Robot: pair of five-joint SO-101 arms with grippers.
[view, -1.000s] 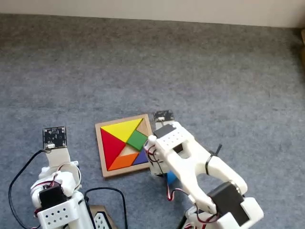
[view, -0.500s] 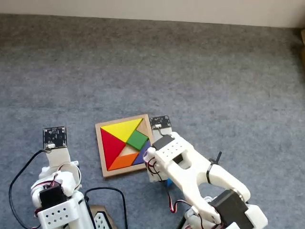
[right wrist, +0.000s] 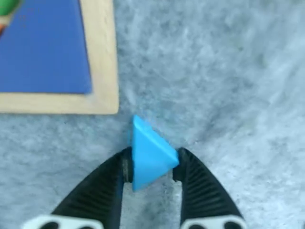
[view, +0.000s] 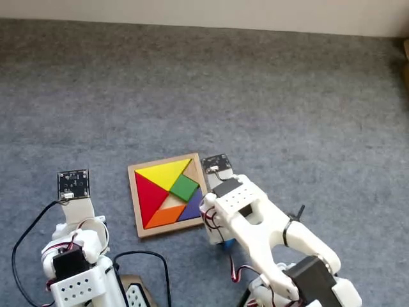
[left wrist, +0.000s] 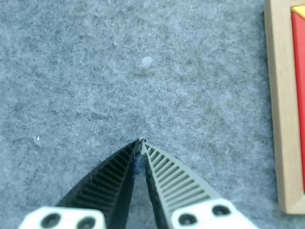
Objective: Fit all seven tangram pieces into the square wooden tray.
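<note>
The right gripper point(right wrist: 151, 160) is clamped on a light-blue triangle point(right wrist: 148, 143), which has one corner pointing toward the tray point(right wrist: 102, 57). The triangle sits just outside the tray's corner, next to the dark-blue piece point(right wrist: 43, 47) seated inside. The left gripper point(left wrist: 139, 144), closed on nothing, hangs off the tray's opposite edge, so the right arm is better placed.

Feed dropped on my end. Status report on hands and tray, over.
Left hand shut, empty, over carpet beside tray. Right hand shut on blue triangle, just outside tray corner. Nothing between triangle and tray.
</note>
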